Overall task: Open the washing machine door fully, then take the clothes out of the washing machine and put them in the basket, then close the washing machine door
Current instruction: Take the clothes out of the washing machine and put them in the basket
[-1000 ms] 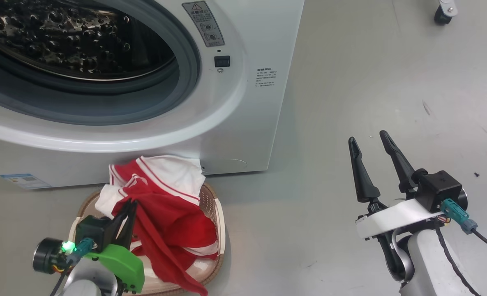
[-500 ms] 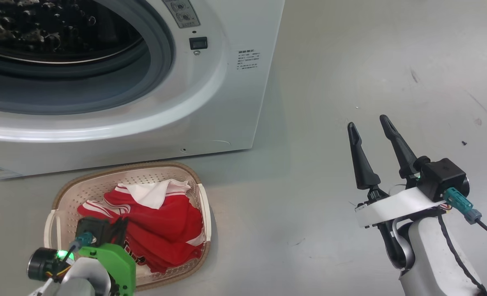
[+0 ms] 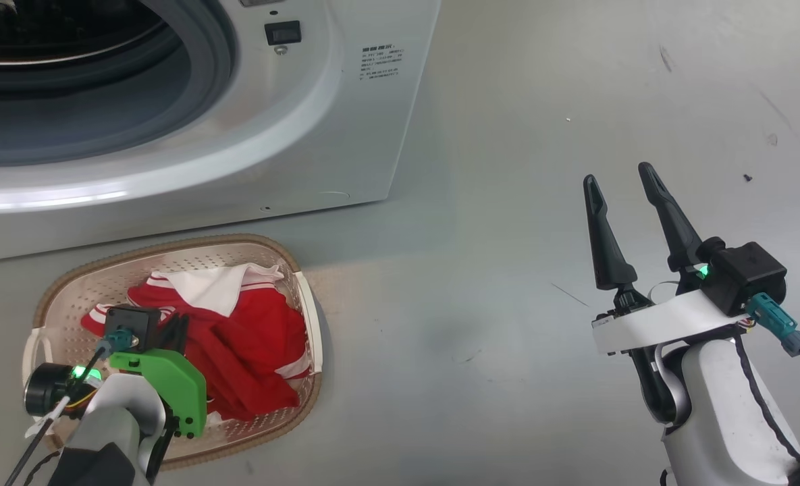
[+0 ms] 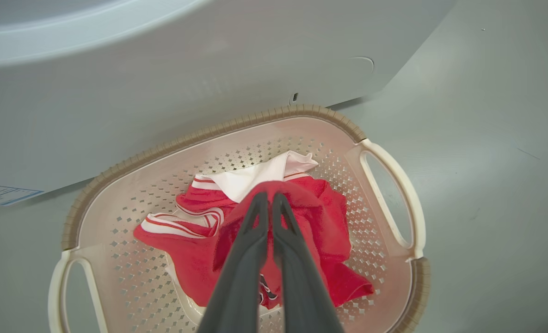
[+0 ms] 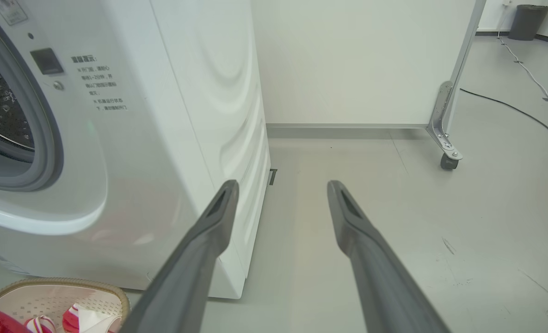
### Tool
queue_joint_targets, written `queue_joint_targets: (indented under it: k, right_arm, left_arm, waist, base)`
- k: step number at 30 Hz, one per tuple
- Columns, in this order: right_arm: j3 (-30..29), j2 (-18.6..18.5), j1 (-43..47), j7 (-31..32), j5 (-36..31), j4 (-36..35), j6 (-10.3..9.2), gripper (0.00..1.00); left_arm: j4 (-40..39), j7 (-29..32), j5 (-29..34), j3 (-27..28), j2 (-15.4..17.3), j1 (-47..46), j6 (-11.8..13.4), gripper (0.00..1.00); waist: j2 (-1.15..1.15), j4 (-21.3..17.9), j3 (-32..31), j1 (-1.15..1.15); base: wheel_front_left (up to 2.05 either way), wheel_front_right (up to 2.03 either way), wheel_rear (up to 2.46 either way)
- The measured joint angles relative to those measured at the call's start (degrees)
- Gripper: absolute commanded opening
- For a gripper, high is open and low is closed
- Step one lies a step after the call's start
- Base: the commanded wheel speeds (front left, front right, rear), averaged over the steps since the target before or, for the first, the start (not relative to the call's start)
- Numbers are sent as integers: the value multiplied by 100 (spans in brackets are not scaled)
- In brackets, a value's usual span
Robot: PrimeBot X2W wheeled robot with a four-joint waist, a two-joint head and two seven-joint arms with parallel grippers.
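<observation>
Left gripper (image 3: pixel 173 325): low over the middle of the basket, fingers pressed together and pinching a raised fold of red cloth; in the left wrist view (image 4: pixel 267 198) the fabric bunches round the tips.
Basket (image 3: pixel 170 243): on the floor just in front of the machine's lower front edge, apart from it; in the left wrist view its brown rim (image 4: pixel 209 132) lies toward the machine, with a cream handle at either end.
Clothes (image 3: pixel 258 331): inside the basket, heaped from the middle toward its right side, the white part nearest the far rim; red with white stripes in the left wrist view (image 4: pixel 320 208).
Machine (image 3: pixel 345 135): along the floor's far left, grey-ringed mouth (image 3: pixel 204 88) open, dark latch slot (image 3: pixel 283 32) to its right; blue label (image 4: pixel 1 194) low on the front.
Floor (image 3: pixel 508 304): grey, lightly scuffed.
Right gripper (image 3: pixel 617 173): well to the right of the basket, above bare floor, fingers spread and holding nothing; in the right wrist view (image 5: pixel 281 185) they point past the machine's right front corner (image 5: pixel 186 115).
Castor post (image 5: pixel 447 157): far right, by the wall.
</observation>
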Motion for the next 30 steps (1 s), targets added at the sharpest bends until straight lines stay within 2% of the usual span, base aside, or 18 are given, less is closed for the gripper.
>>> queue_joint_targets:
  k: [15,30]
  right_arm:
    - [-176,2,-218,0,-19,-118,2,100]
    - [-191,2,-309,0,-35,-93,18,100]
  left_arm:
    - [766,32,1,7,-3,-481,35,0]
    - [1279,-237,2,-42,-19,-766,69,0]
  waist:
    - [0,-137,674,0]
    - [0,-46,676,0]
  base:
    - [0,0,0]
    - [0,0,0]
